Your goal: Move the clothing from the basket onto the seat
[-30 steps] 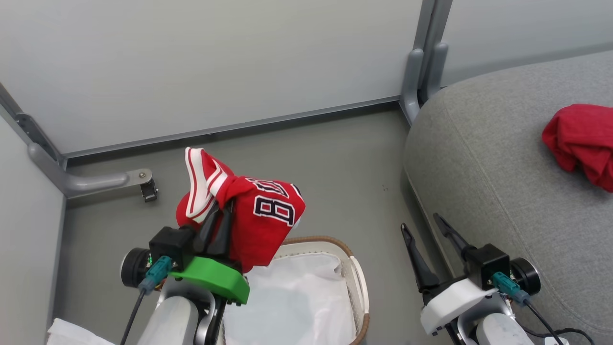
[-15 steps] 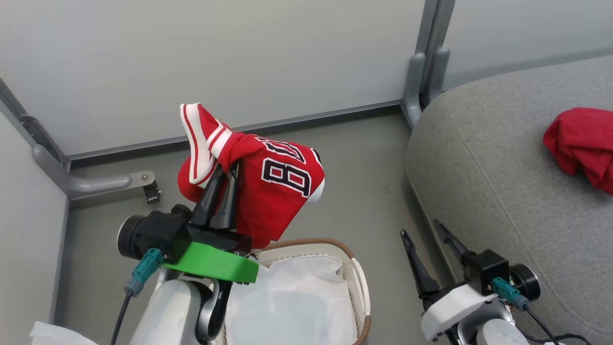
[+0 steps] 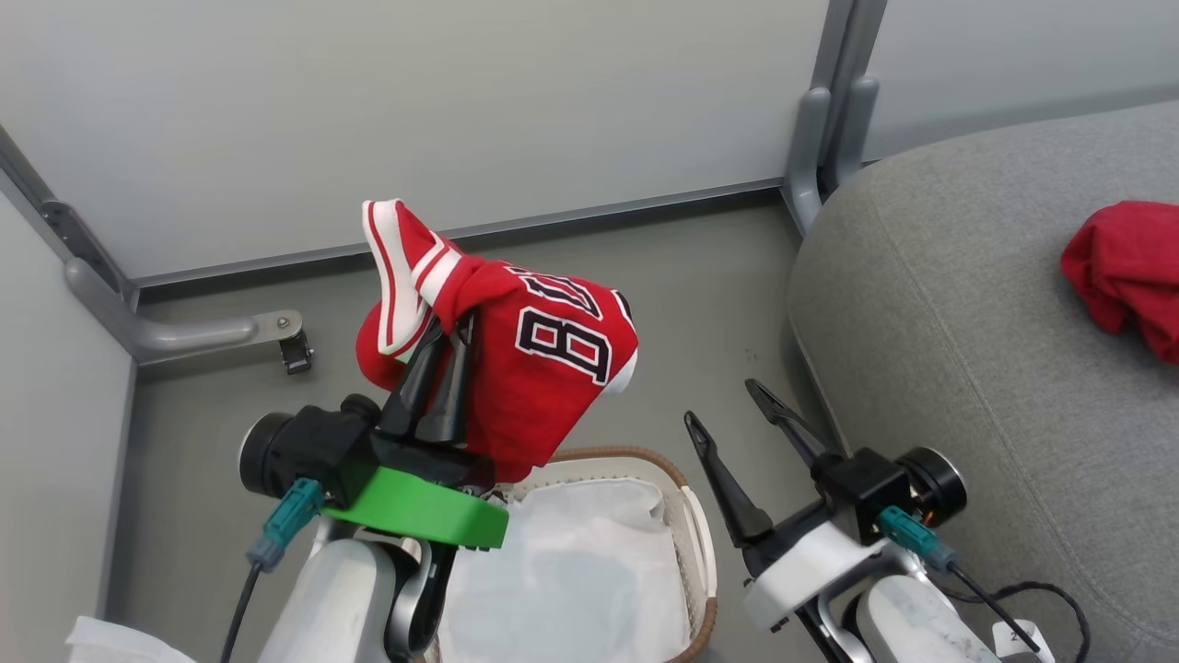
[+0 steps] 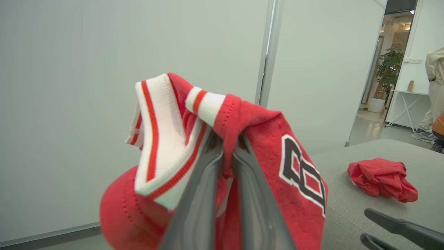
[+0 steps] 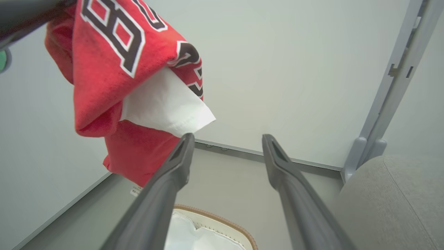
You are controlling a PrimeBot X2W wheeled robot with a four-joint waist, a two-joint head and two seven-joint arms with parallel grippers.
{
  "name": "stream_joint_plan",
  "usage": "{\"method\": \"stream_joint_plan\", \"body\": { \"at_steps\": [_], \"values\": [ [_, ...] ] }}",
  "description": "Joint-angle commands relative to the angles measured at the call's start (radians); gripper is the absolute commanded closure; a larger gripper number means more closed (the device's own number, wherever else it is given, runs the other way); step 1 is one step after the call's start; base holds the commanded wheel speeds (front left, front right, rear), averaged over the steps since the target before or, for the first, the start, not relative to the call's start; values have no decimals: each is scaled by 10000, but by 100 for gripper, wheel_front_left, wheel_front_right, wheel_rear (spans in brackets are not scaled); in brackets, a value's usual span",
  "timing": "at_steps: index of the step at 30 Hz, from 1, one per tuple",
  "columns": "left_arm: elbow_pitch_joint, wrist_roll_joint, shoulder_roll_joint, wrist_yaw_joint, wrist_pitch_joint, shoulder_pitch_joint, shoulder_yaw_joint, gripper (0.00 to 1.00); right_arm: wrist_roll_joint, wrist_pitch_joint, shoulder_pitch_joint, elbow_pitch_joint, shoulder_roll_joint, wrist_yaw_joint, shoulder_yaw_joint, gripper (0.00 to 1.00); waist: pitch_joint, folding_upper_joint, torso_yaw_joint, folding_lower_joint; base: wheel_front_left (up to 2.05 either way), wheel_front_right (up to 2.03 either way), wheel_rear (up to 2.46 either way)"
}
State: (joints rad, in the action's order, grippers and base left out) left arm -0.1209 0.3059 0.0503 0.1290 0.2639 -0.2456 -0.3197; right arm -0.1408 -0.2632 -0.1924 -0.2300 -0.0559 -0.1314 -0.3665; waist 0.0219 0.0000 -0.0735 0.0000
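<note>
Now the left jaws, clenched on the red white-trimmed fabric jersey [image 3: 553,368], have raised it above the oval white plastic basket [image 3: 697,543]; the released right jaws come nearer; the grey fabric seat [image 3: 921,322] is next.

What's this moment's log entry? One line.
left end effector: shut on jersey, above basket | right end effector: open, empty | red garment: on seat | next: jersey to seat

Seemingly open floor [image 3: 709,295] beside seat [image 3: 967,350]
</note>
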Motion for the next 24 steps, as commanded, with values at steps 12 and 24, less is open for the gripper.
{"method": "stream_joint_plan", "body": {
  "at_steps": [12, 24],
  "values": [
    [-107, 94, 14, 25, 6, -79, -198, 100, -368, -18, -1620, -114, -499, 14, -1888, 0, 216, 0, 249, 0, 0, 0, 0],
    [-321, 212, 13, 26, 6, -272, -582, 100, -292, -18, -2667, -515, -229, 14, -2464, 0, 406, 0, 556, 0, 0, 0, 0]
  ]
}}
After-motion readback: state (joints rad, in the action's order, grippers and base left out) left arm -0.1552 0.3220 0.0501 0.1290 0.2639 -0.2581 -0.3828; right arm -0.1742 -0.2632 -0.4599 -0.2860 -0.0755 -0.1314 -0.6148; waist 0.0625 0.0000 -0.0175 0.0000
